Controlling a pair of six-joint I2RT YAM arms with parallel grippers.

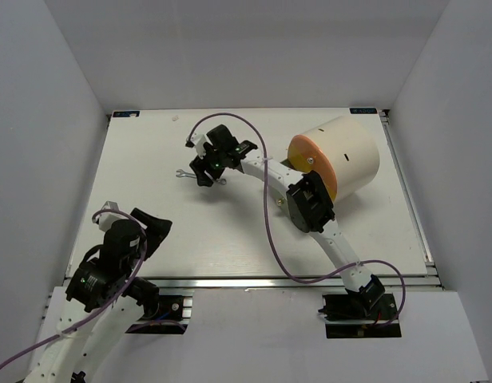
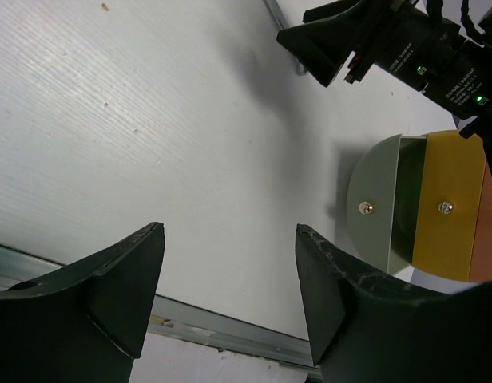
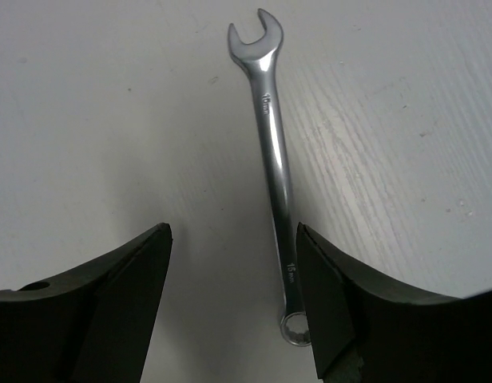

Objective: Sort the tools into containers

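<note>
A small silver wrench [image 3: 271, 152] lies flat on the white table, its ring end just inside the right finger of my right gripper [image 3: 232, 239]. That gripper is open and hovers low over the wrench [image 1: 183, 173] at the table's middle back, holding nothing. The container, a cream-white drum [image 1: 351, 152] with an orange round face [image 1: 308, 158], lies on its side at the back right. My left gripper [image 2: 230, 231] is open and empty near the front left edge [image 1: 158, 230], facing the drum's face [image 2: 426, 207].
The right arm's elbow [image 1: 310, 203] stands just in front of the drum. A metal rail [image 1: 294, 282] runs along the table's front edge. White walls close in the table on three sides.
</note>
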